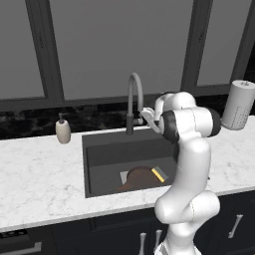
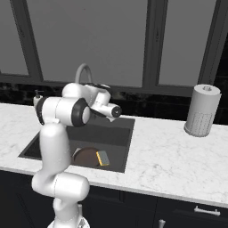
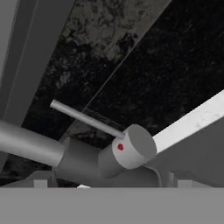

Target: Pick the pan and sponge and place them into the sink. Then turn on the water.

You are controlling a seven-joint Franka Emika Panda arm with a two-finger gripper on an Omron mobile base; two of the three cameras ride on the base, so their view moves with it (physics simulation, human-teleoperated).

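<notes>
At the far left of the counter (image 1: 40, 174) stood one soap dispenser (image 1: 63, 131), well apart from the work. Next came the one sink (image 1: 94, 154), holding one pan (image 1: 141, 177) on its floor with one sponge (image 1: 158, 174) just beside it on the right, so the placing part looked done. No water was falling from the one faucet (image 1: 134, 94). The tool (image 1: 148, 116) sat just right of the faucet's base, behind the sink. In the hand view the faucet's valve body (image 3: 127, 151), marked with a red dot, lay straight ahead and very close, its one slim lever (image 3: 85, 117) running up and to the left across that view. Whether the tool was wide or narrow could not be told. Far right stood one paper towel roll (image 1: 239, 104).
</notes>
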